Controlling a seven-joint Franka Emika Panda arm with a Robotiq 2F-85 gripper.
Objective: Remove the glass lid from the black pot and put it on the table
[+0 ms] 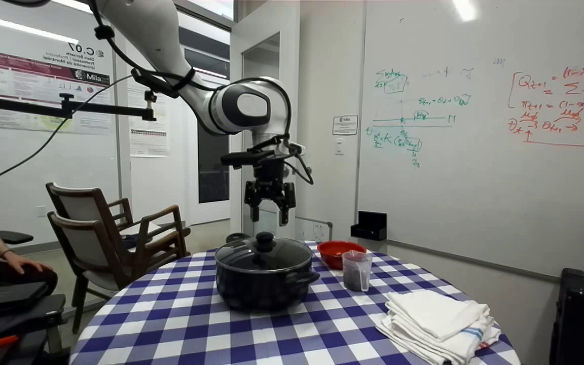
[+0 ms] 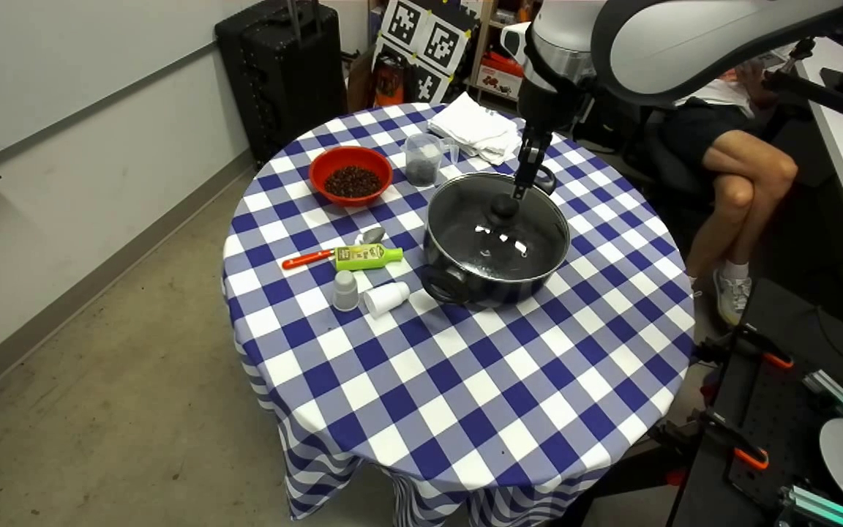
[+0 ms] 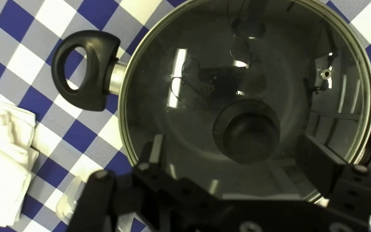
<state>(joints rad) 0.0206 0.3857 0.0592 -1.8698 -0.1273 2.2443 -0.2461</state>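
The glass lid (image 1: 236, 257) lies on the black pot (image 1: 259, 294), its dark knob (image 1: 264, 241) pointing up. The lid (image 2: 465, 227) and pot (image 2: 487, 289) also show in the exterior view from above. The pot stands on the table (image 2: 465, 380) with its checked cloth. My gripper (image 1: 269, 220) is open and empty, pointing down above the lid, with a gap to the knob. In the wrist view the open fingers of the gripper (image 3: 232, 141) stand either side of the knob (image 3: 251, 137), which sits ahead of them over the lid (image 3: 188, 129).
A red bowl (image 2: 352, 200) with dark beans and a clear measuring cup (image 2: 421, 157) stand beside the pot. Folded white cloths (image 1: 436, 324) lie near the table's edge. A green bottle (image 2: 366, 257), an orange handle (image 2: 307, 260), a grey shaker (image 2: 345, 291) and a white cup (image 2: 386, 298) are close by.
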